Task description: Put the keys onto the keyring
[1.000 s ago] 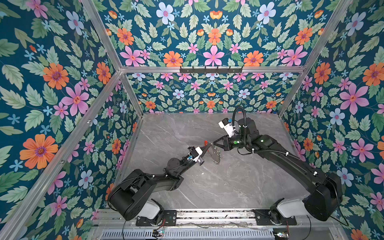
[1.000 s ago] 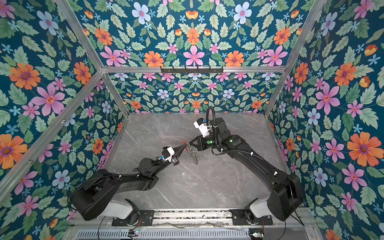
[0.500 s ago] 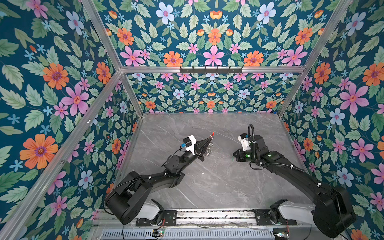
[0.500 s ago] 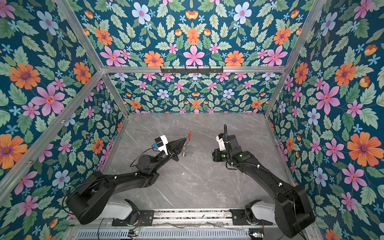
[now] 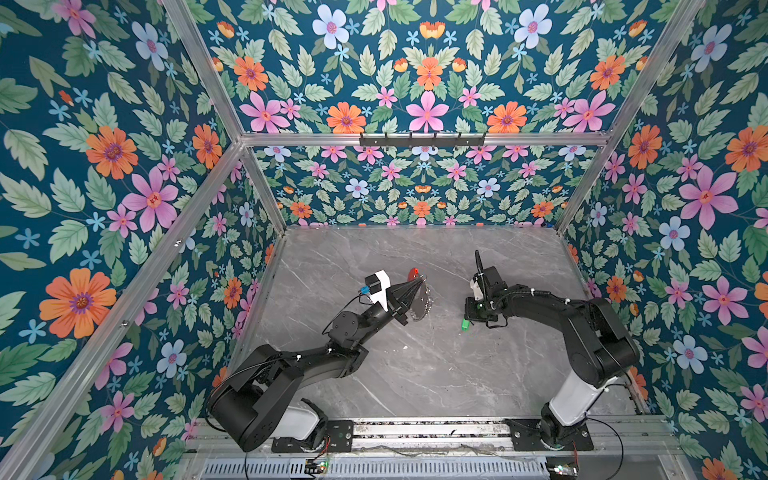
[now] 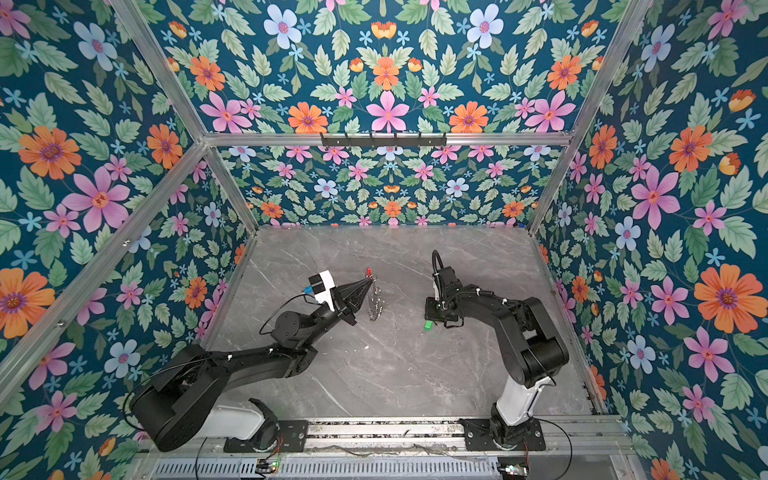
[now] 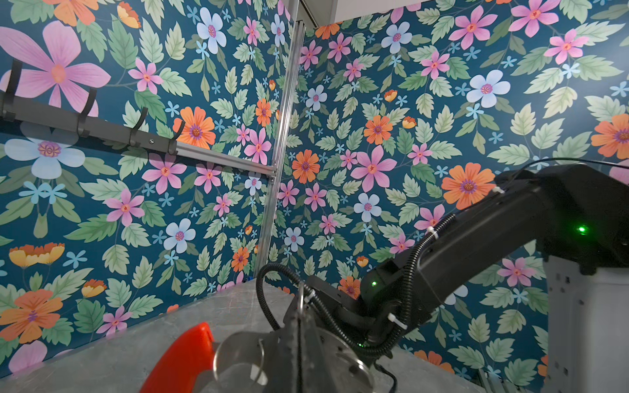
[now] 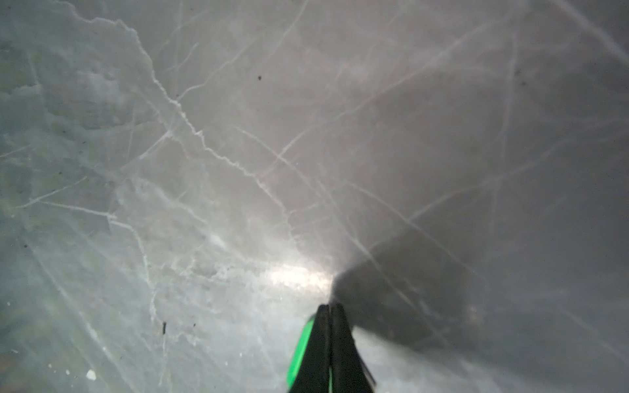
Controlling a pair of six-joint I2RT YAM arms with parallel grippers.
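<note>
Right wrist view: the right gripper (image 8: 329,313) is seen with its fingers pressed together, clamped on the key (image 8: 299,350), whose green head sticks out at one side, low over the table (image 8: 204,170). In a top view the key (image 5: 465,324) is found to the right of the keyring (image 5: 420,307), well apart from it. The keyring is held clear of the table, pinched by the closed left gripper (image 5: 420,284) beside its red arc (image 5: 413,273). Beyond the keyring, a hook rack (image 5: 422,139) is fixed to the back wall. Both things are judged grasped; threading is not yet done. One key, one keyring and two grippers are counted; the silver loops cannot be counted.
</note>
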